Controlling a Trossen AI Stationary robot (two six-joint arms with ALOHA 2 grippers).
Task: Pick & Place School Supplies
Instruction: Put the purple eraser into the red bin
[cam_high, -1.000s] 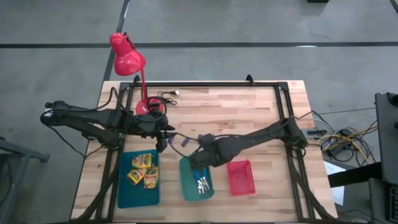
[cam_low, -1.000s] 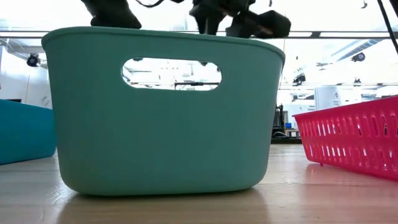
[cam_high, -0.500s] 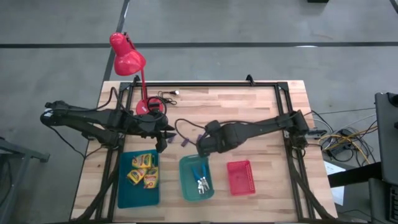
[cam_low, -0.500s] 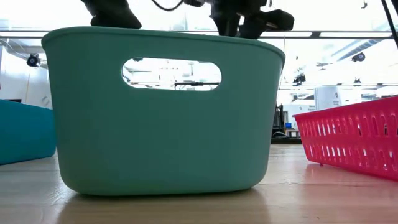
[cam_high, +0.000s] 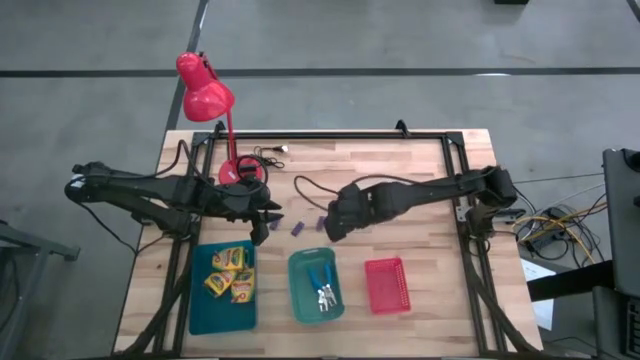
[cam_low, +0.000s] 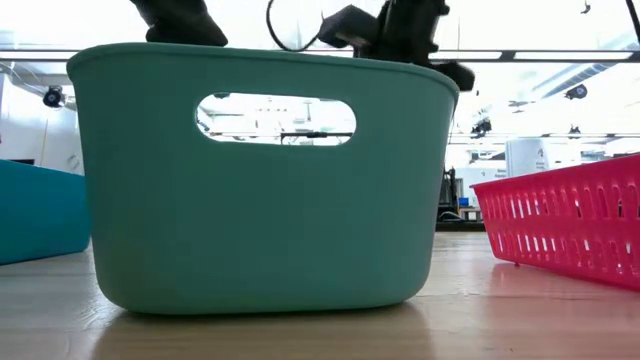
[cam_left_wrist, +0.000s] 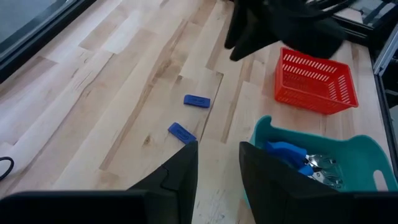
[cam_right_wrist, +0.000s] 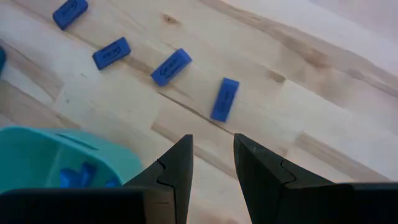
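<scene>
While three yellow-green crayon boxes (cam_high: 229, 273) and blue-handled scissors (cam_high: 322, 288) are binned, four purple rectangular blocks (cam_right_wrist: 224, 98) remain on the wooden worktop (cam_high: 400, 170); both end effectors (cam_high: 262, 226) (cam_high: 328, 226) are parted and empty.

Near the frame's centre the right gripper (cam_high: 333, 222) hangs over bare wood, above the green tray (cam_high: 316, 286) holding the blue-handled scissors (cam_high: 323, 288). Small purple blocks (cam_high: 298, 227) lie just left of it, perhaps two or three. The left gripper (cam_high: 262, 220) sits above the teal tray (cam_high: 224, 287) of crayon boxes (cam_high: 230, 273). The red tray (cam_high: 387, 284) lies lower right, the red lamp (cam_high: 205, 92) upper left.
</scene>
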